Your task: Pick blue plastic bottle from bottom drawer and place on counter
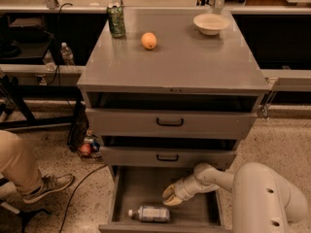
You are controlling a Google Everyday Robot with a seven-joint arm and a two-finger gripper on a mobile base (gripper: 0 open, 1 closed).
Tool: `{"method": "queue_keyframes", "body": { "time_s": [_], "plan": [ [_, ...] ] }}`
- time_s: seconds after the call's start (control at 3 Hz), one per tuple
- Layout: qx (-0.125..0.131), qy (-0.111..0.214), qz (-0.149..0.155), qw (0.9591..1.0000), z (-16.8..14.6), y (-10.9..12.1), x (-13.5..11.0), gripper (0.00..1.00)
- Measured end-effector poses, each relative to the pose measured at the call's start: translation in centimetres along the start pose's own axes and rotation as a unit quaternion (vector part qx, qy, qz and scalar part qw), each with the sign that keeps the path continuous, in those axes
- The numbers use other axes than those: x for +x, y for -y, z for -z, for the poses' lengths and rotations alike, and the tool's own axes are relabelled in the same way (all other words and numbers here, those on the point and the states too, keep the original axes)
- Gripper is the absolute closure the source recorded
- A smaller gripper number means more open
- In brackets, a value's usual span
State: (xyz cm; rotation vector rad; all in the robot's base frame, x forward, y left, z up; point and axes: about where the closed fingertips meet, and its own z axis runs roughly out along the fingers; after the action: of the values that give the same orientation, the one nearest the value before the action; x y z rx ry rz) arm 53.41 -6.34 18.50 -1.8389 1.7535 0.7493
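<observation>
The scene is rather dim, with a warm brownish tone. Light falls from above onto the counter (184,67), which shows a soft pale sheen toward its far edge. The gaps over the two upper drawers (131,123) lie in deep shadow. The gripper (171,196) is inside the bottom drawer (138,186), in dull shade near the blue plastic bottle (149,213), whose label catches a little light.
</observation>
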Motion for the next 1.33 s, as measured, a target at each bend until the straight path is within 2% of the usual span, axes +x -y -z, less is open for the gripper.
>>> {"method": "queue_keyframes", "body": {
  "time_s": [0.33,1.0,1.33],
  "plan": [
    [-0.015,0.004,-0.003,0.9999,-1.5,-0.2,-1.3,0.03],
    [-0.040,0.019,-0.011,0.9990,-4.2,-1.5,-2.4,0.00],
    [-0.039,0.022,-0.011,0.9989,-4.6,-1.6,-2.0,0.00]
  ]
}}
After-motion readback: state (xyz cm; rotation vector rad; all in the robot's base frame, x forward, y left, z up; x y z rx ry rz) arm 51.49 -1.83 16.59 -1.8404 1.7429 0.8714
